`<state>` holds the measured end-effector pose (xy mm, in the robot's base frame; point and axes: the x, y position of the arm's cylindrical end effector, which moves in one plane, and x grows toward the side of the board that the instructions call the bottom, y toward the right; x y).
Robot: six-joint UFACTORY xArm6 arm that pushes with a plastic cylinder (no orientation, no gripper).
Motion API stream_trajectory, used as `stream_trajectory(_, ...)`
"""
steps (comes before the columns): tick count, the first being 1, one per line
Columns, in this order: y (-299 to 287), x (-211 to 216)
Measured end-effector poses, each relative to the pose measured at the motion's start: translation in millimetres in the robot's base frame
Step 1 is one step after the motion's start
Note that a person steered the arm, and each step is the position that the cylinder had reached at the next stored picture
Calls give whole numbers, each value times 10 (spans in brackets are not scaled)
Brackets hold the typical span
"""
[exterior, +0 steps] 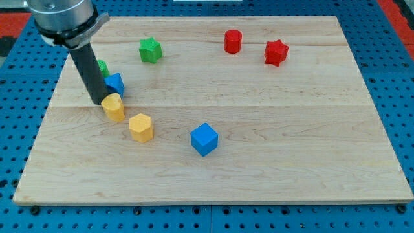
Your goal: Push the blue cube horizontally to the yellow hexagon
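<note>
Rod end planted at the left of the board, blue cube not yet moved to its mark.

Down on the wood, my tip (pixel 97 101), a bare rod with nothing to open or close and nothing held, touching or just beside a rounded yellow block (pixel 114 107); behind it a small blue block (pixel 116 83) and, half hidden by the rod, a green block (pixel 101 67). Just right of these and nearer, the yellow hexagon (pixel 141 127). Further right again, standing free, the blue cube (pixel 204 139), near the hexagon but apart from it and slightly nearer. At the far edge, a green star (pixel 150 50), a red cylinder (pixel 233 41) and a red star (pixel 276 52). By the look of it, the whole push left to do: tip round to the cube's right side, then a straight shove leftward.
</note>
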<state>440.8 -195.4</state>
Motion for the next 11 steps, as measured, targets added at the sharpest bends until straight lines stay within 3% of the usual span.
stream_trajectory(1, -79, 316)
stream_trajectory(2, 290, 375)
stream_trajectory(4, 587, 907)
stream_trajectory(6, 1443, 797)
stream_trajectory(7, 1351, 1166)
stream_trajectory(8, 1764, 1265)
stream_trajectory(10, 2286, 651)
stream_trajectory(11, 2403, 587)
